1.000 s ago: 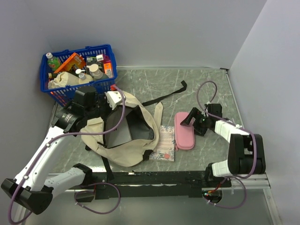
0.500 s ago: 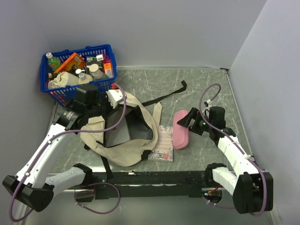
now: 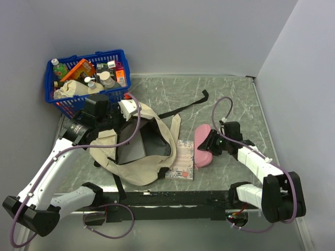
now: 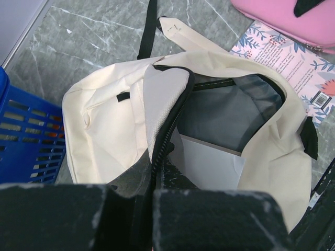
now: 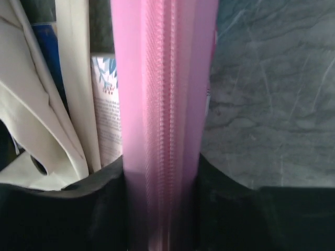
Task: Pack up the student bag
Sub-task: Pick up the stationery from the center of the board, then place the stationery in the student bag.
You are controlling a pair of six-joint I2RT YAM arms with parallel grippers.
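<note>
The cream student bag (image 3: pixel 137 173) lies open on the table's left half, its dark inside showing a white sheet or book (image 4: pixel 209 163). My left gripper (image 3: pixel 124 112) is shut on the bag's zipper edge (image 4: pixel 166 137) and holds that rim up. The pink pouch (image 3: pixel 202 156) sits just right of a floral book (image 3: pixel 181 163) that lies against the bag. My right gripper (image 3: pixel 208 144) has both jaws pressed against the pouch's sides (image 5: pixel 162 78), zipper seam facing the wrist camera.
A blue basket (image 3: pixel 86 56) full of bottles and packets stands at the back left, right beside the left arm. A black bag strap (image 3: pixel 184 109) trails across the middle of the table. Walls close the back and right sides.
My right gripper moved left along the pouch and its jaws closed in on it. The pouch stayed beside the floral book. The left arm stayed still.
</note>
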